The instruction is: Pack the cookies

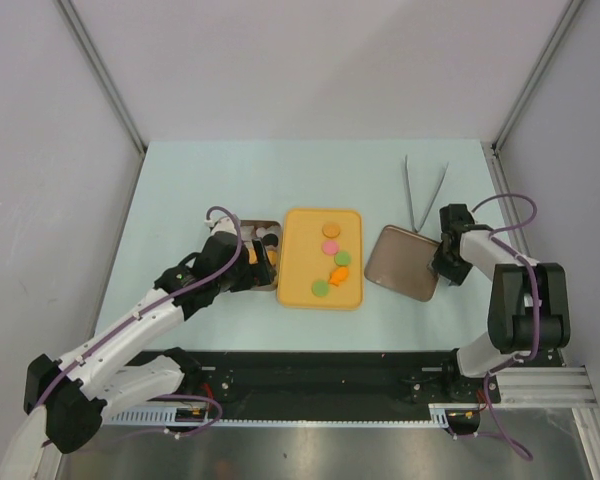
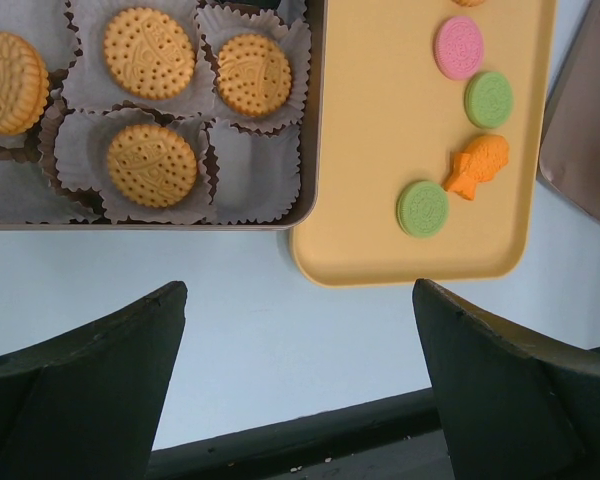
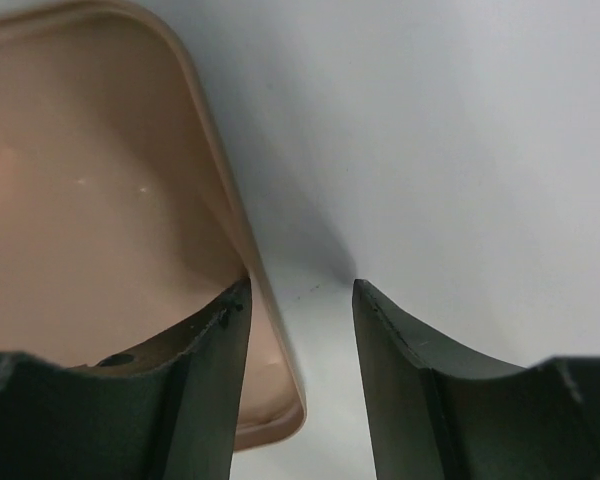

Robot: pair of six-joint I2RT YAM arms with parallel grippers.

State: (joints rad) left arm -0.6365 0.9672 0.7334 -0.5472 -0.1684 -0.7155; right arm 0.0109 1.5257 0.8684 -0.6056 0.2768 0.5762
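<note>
Pink, green and tan round cookies [image 2: 460,46] mid-table; fish-shaped cookie [image 2: 477,165] angled toward far-right corner; left gripper [image 2: 300,295] and right gripper [image 3: 300,290] both spread

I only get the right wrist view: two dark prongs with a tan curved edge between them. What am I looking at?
Observer: That edge is the rim of a brown lid lying on the table, just right of a yellow tray.
Operator: Is anything on that tray?
Observer: Five loose cookies: one pink, two green, one round orange and one orange fish shape.
Operator: Where would they go?
Observer: Probably into the metal tin left of the tray. Four tan cookies sit in paper cups there, and at least one cup is empty.
</note>
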